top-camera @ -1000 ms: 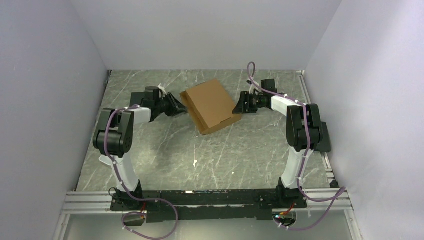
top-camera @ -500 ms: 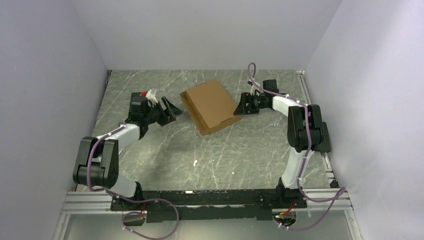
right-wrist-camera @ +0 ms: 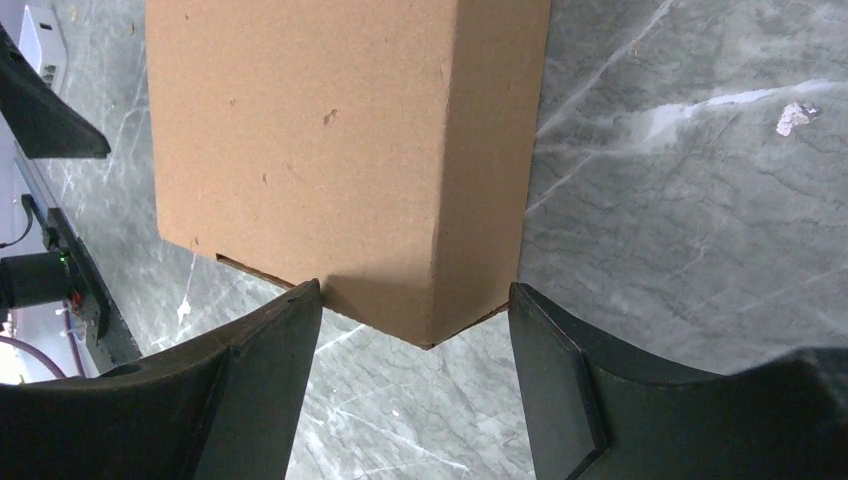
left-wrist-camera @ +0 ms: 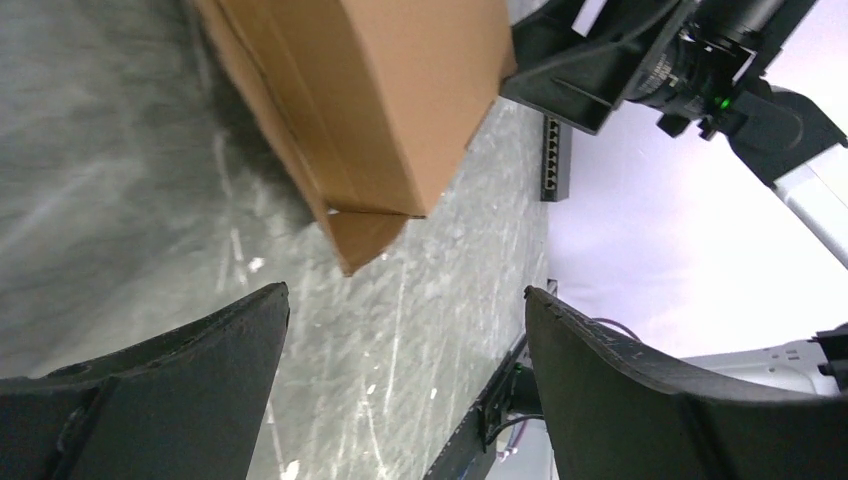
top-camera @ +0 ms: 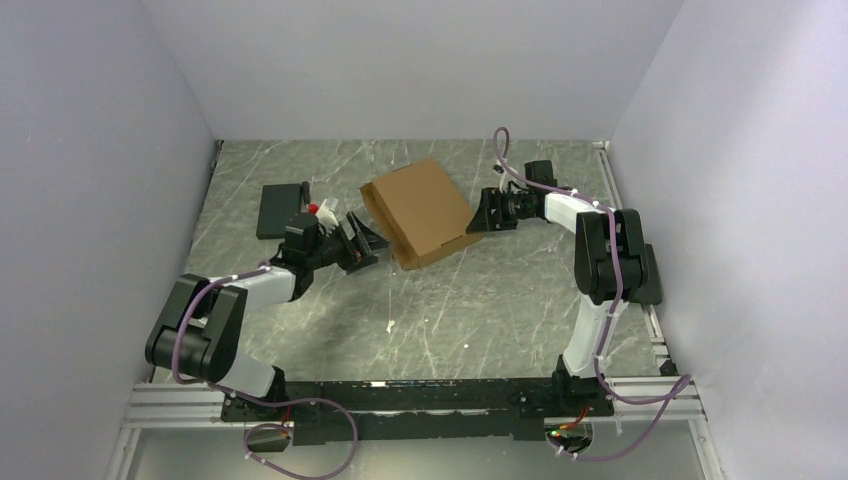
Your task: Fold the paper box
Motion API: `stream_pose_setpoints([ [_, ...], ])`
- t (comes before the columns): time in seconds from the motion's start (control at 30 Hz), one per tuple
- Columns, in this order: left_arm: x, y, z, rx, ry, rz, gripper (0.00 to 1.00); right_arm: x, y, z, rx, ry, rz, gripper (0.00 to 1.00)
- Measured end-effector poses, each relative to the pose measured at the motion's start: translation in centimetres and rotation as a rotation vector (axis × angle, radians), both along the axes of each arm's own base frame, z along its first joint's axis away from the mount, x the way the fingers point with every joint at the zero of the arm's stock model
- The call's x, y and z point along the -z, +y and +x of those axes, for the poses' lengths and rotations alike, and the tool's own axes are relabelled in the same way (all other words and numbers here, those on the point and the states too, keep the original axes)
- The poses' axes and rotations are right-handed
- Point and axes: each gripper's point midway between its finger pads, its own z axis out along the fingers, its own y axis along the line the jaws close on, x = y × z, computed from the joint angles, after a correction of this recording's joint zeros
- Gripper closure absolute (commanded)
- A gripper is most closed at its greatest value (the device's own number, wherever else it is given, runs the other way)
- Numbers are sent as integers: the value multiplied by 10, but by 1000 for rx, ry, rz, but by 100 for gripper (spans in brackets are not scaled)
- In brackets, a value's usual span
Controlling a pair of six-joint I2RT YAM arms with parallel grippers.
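Top view, paper box: the paper box [top-camera: 420, 210], a plain brown corrugated cardboard mailer, lies skewed on the grey marble-patterned table [top-camera: 450, 310], in the far middle between my two arms.
Top view, left gripper: the left gripper [top-camera: 366, 243] sits just beside the box's left near edge, jaws apart and holding nothing.
Top view, right gripper: the right gripper [top-camera: 480, 215] is at the box's right corner.
Top view, other: a flat black rectangular pad [top-camera: 280, 208] lies far left, well apart from the box.
Left wrist view, box: the lid is down over the shallow body. The side facing me shows layered edges, and a small cardboard tab [left-wrist-camera: 362, 238] pokes out at the near corner.
Left wrist view, gripper: the fingers [left-wrist-camera: 180, 390] are spread wide with only table between them, and the box ahead is untouched.
Right wrist view, gripper: the jaws stand apart, straddling the box's corner [right-wrist-camera: 430, 320]. I cannot tell whether either finger touches the cardboard, but nothing is clamped.
Contents: the box looks closed from every view, so I cannot say what it holds, if anything.
Step in hand: I judge the folding nearly done, with that stray tab left to tuck.
How I'd do it: brace the right corner so the box cannot skid on the smooth table. Bring the left gripper in low and square to the side. Push the tab along its crease, slowly, since the lid may spring up.
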Motion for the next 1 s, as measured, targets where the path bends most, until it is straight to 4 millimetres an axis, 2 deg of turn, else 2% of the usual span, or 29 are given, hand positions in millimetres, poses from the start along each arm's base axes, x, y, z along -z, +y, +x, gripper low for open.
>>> stream_pose_setpoints([
  [0.13, -6, -17, -2, 20, -12, -30, 9, 0, 0, 0, -1, 0, 0, 29],
  [0.43, 8, -41, 6, 18, 45, -36, 7, 0, 0, 0, -1, 0, 1, 30],
  [0.6, 12, -51, 18, 4, 87, -1, 7, 0, 0, 0, -1, 0, 0, 30],
  [0.83, 29, -62, 32, -8, 173, 45, 11, 1, 0, 0, -1, -2, -4, 30],
  [1.0, 43, -71, 29, 2, 230, 79, 17, 1, 4, -2, -10, 2, -4, 30],
])
